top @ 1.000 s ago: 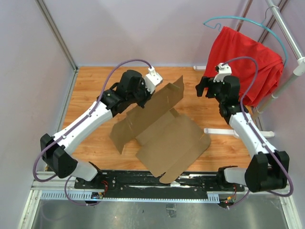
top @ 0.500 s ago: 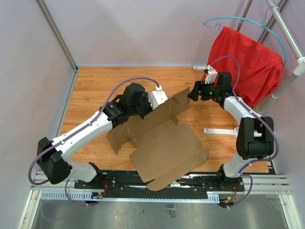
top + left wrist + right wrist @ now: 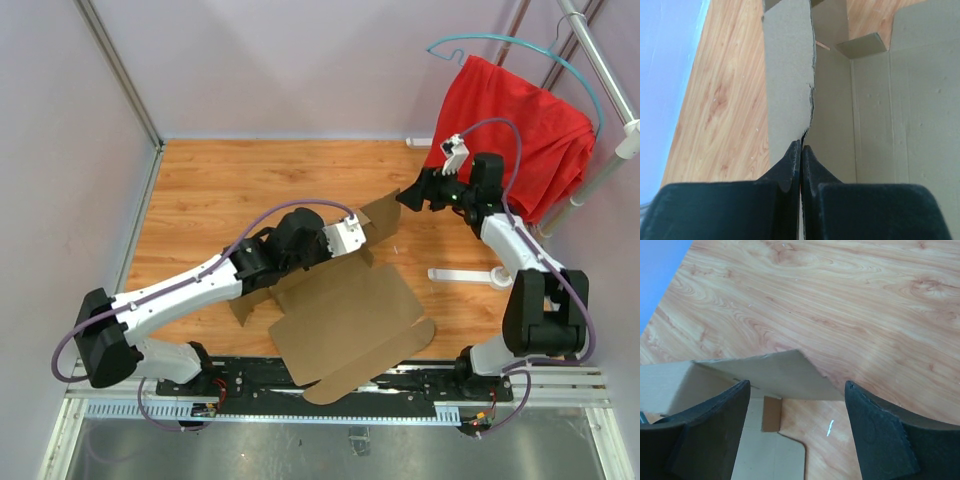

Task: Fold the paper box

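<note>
so the paper box (image 3: 350,310) lies mostly flat on the table (image 3: 220,190) by my bases, one side wall lifted. left gripper (image 3: 801,150) pinches that wall's edge; right gripper (image 3: 796,390) stands wide around its far corner, not gripping. next, i reckon, fold that flap inward. red cloth (image 3: 520,120) hangs close behind the right arm.
</note>
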`<action>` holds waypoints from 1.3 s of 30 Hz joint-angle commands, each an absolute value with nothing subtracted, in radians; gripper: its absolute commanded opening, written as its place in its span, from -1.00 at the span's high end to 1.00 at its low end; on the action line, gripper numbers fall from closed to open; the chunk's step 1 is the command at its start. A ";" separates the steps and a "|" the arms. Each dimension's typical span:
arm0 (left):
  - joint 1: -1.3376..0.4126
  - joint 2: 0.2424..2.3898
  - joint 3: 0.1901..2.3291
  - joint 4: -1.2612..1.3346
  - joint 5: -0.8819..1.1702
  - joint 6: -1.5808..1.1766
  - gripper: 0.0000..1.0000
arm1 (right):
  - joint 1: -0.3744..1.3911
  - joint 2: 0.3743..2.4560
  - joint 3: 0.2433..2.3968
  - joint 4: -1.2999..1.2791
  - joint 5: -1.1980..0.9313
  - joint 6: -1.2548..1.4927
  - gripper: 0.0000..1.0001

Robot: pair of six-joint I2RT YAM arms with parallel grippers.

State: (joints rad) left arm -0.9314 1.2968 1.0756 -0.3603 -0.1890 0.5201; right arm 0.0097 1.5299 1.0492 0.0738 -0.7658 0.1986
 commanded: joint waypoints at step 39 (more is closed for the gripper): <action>-1.120 1.179 0.991 -0.451 -0.480 0.416 0.99 | 0.076 1.780 1.005 0.520 -0.943 0.296 -0.21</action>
